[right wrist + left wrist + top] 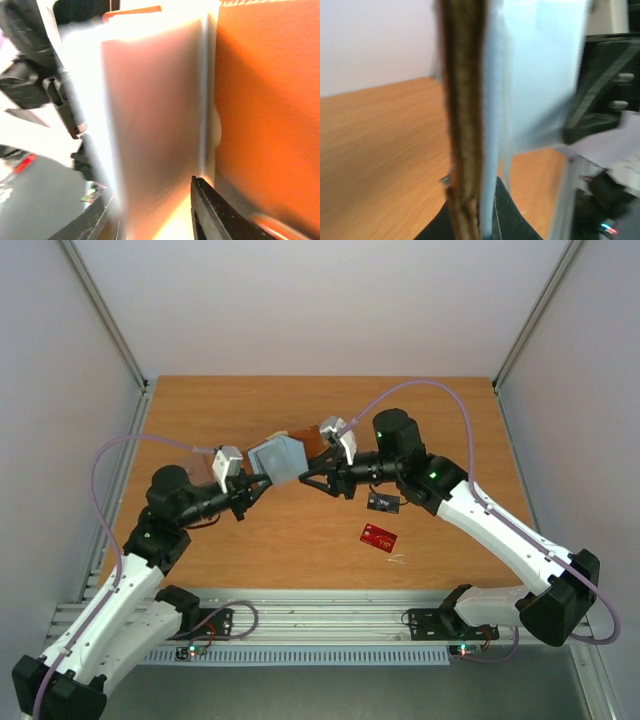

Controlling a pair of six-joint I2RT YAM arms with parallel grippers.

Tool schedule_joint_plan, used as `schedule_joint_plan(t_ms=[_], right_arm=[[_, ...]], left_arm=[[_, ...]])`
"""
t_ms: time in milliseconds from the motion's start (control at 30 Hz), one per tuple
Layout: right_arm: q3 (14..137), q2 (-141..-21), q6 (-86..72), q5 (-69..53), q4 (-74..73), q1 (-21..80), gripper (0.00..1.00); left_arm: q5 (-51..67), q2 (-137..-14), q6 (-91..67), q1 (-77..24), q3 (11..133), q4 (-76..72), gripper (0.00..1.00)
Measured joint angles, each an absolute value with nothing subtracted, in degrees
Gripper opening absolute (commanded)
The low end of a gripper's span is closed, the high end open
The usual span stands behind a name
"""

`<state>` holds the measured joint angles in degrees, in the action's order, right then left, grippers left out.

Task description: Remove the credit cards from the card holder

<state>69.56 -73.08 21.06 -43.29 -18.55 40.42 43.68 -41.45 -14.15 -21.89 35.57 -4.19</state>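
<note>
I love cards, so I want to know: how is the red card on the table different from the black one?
The red card lies nearer the arms' bases, out in the open. The black card lies farther back, right beside the right arm. The red card sits at a slant, while the black card sits almost straight. The red card carries a pale mark and the black card a small white one. Both lie flat on the table, outside the card holder.

Robot lab cell, plain white walls (320,300), aluminium frame (105,315), wooden table (300,540)
</note>
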Motion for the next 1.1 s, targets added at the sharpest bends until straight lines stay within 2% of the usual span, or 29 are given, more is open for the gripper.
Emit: schedule_joint_plan(t_ms=[133,300,367,500,600,733,933,1100], right_arm=[[68.6,-72.6,20.1,-35.1,-21.1,38.2,0.39],[70.4,-73.2,20.0,-24.7,-29.7,37.0,0.38],[70.6,-73.3,19.9,-23.7,-30.9,37.4,0.38],[70.5,-73.3,18.7,-24.9,-29.8,39.1,0.37],[70.5,-73.8,17.1,-27.1,-26.1,40.5,0.36],[70.8,-76.8,14.6,-30.0,-21.0,42.3,0.31],[70.9,-82.0,8.7,-34.0,-11.8,44.7,0.23],[70.9,-83.1,5.3,-33.8,-6.6,45.1,0.19]], left_arm=[[25.7,-44.1,-5.2,-21.9,36.6,5.7,0.00],[2.0,-47.9,27.6,-21.6,29.9,7.5,0.00],[-4.9,-48.9,44.0,-21.5,24.2,4.5,0.00],[-11.1,-50.7,59.5,-21.5,22.9,7.1,0.00],[-12.0,-51.0,58.9,-21.5,28.4,11.7,0.00],[-7.1,-51.0,49.6,-21.5,38.6,19.7,0.00],[6.9,-51.1,28.6,-21.5,46.0,28.3,0.00],[19.6,-50.9,10.0,-21.5,48.9,27.7,0.00]])
